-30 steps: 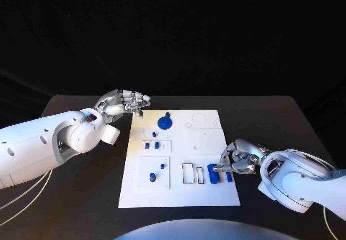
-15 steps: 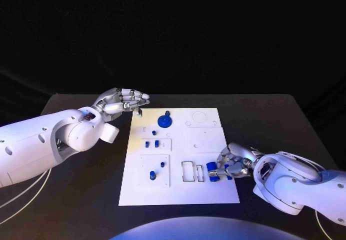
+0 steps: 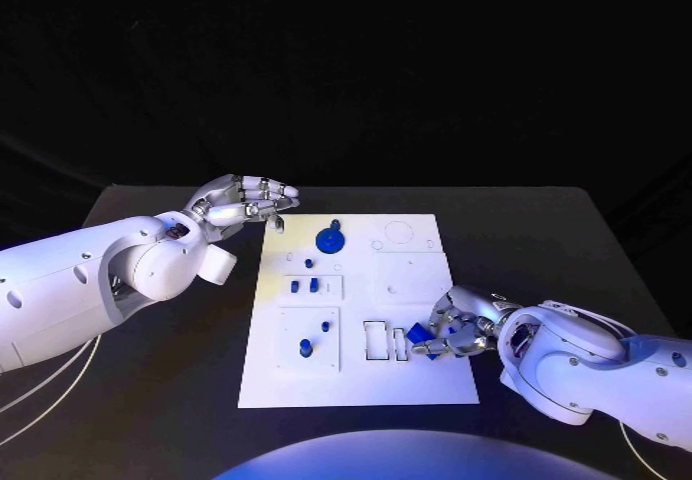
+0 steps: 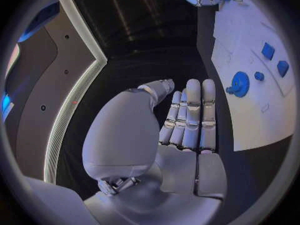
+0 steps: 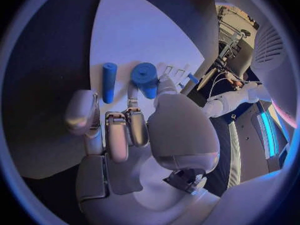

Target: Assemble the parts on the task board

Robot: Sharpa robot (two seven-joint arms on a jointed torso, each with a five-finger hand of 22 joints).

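Already the white board on the black desk looks partly filled: a round blue knob sits near its far end, two small blue pieces stand in the square panel below it, and two more sit in the next panel nearer the robot. Beside the empty slots at the near right, the right robot hand is curled over the board with its fingers around a short blue cylinder, which seems to be pinched rather than seated; a thinner blue rod lies just beside it on the board. The left robot hand hovers off the board's far left corner, fingers nearly straight with nothing in them. I'd judge the job about half done, with the slots, the bare right-hand panels and these two loose pieces left to place
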